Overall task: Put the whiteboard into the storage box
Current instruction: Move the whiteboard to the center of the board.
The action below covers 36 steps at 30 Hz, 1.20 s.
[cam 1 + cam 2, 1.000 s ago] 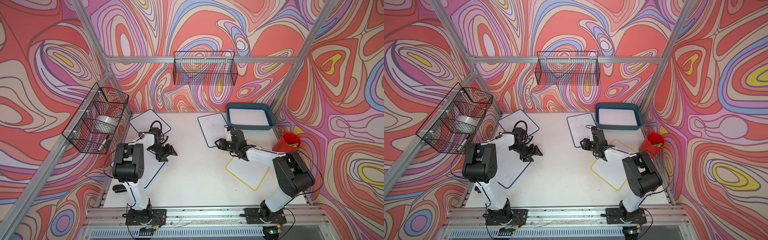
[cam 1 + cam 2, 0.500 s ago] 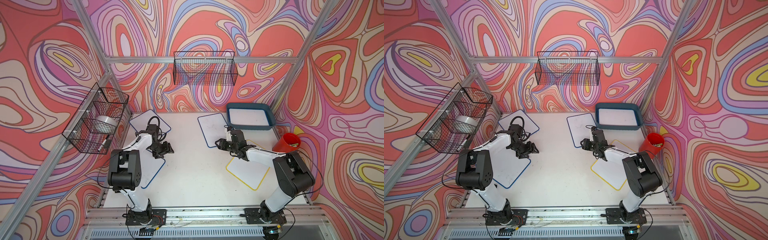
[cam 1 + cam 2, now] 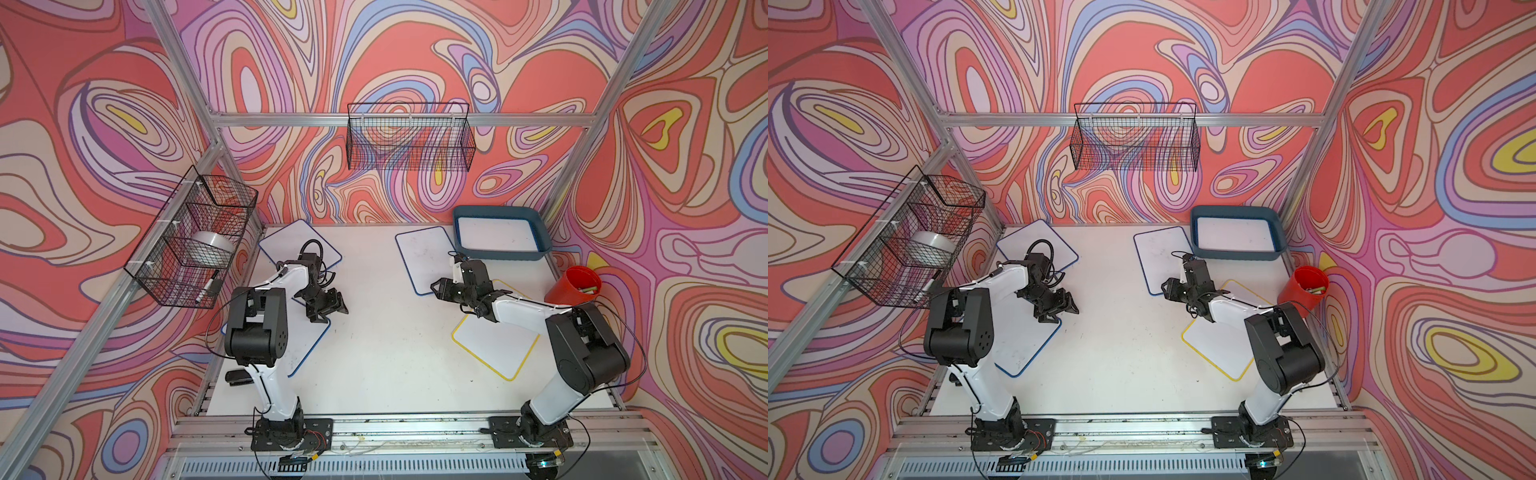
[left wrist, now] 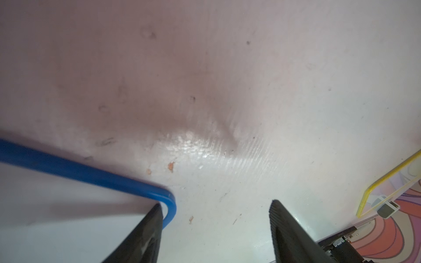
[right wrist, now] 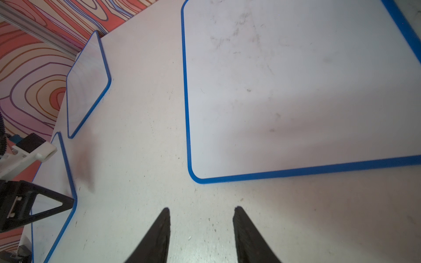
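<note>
The dark teal storage box [image 3: 460,243] [image 3: 1196,245] sits at the back right with a white surface showing inside it. A blue-edged whiteboard [image 3: 422,255] [image 3: 1156,253] [image 5: 296,91] lies flat just left of the box. My right gripper [image 3: 440,289] [image 3: 1169,289] [image 5: 202,208] hovers off that board's near corner, open, with bare table between its fingers. My left gripper [image 3: 328,309] [image 3: 1059,311] [image 4: 215,203] is open at the corner of a near-left blue-edged whiteboard [image 3: 303,349] [image 4: 68,216]. One of its fingertips [image 4: 157,209] is over that corner.
Another blue-edged board [image 3: 286,245] lies at the back left. A yellow-edged board [image 3: 494,345] [image 4: 387,180] lies under my right arm. A red bucket [image 3: 575,286] stands by the right wall. Black wire baskets hang on the left wall [image 3: 195,245] and back wall [image 3: 409,137].
The left arm's elbow swung out to the left and came back, and its gripper shifted slightly nearer along the board's corner. The right arm has not moved.
</note>
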Tool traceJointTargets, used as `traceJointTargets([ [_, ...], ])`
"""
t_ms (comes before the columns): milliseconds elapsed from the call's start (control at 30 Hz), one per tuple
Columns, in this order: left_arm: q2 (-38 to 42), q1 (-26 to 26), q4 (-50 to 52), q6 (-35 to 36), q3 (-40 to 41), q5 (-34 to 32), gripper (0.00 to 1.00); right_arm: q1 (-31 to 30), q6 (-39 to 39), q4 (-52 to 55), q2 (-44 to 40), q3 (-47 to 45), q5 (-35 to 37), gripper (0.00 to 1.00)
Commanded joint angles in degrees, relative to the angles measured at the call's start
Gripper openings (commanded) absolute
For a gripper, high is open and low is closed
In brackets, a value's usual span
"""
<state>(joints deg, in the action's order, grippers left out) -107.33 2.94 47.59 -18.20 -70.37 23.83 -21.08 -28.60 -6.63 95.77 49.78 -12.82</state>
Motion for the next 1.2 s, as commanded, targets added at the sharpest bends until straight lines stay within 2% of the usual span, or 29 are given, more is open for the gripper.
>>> traceJointTargets([
  [0, -2.5, 1.4, 1.8, 1.0, 0.1, 0.4, 0.70, -0.4, 0.4, 0.3, -1.3, 0.9, 0.8, 0.47],
  [133, -2.9, 3.7, 1.6, 0.5, 0.1, 0.1, 0.70, -0.3, 0.4, 0.4, -1.3, 0.8, 1.2, 0.47],
  [333, -1.3, 11.9, -1.4, -3.2, 2.2, 0.4, 0.70, -0.3, 0.1, -0.5, 0.0, 0.7, 1.3, 0.47],
  [467, -1.7, 19.8, -10.1, -11.3, 4.4, 3.9, 0.70, -0.3, -0.2, 0.1, 1.4, 1.6, 1.1, 0.47],
  [567, -3.4, 26.9, -13.5, -15.6, 2.3, 3.9, 0.70, -0.4, -0.3, -0.1, 1.1, 1.3, 1.8, 0.47],
  [767, -5.8, 37.5, -19.9, -22.8, -1.2, 3.6, 0.70, 0.3, -0.9, 0.3, -3.5, -1.3, 8.1, 0.47],
  [900, -4.0, 39.3, -22.5, -25.3, -0.9, 2.9, 0.70, 1.0, -1.4, -0.2, -8.1, -4.4, 12.8, 0.46],
  [967, -1.5, 39.5, -20.2, -25.5, -1.6, -1.0, 0.70, 1.5, -2.0, -0.8, -9.8, -5.7, 13.6, 0.46],
  [1067, 2.9, 40.0, -14.9, -24.5, -4.5, -6.6, 0.70, 1.7, -2.7, -1.9, -9.5, -5.9, 11.2, 0.46],
  [1167, 7.4, 39.9, -14.3, -24.9, -4.3, -10.1, 0.71, 1.7, -3.1, -2.4, -6.4, -4.5, 7.2, 0.46],
])
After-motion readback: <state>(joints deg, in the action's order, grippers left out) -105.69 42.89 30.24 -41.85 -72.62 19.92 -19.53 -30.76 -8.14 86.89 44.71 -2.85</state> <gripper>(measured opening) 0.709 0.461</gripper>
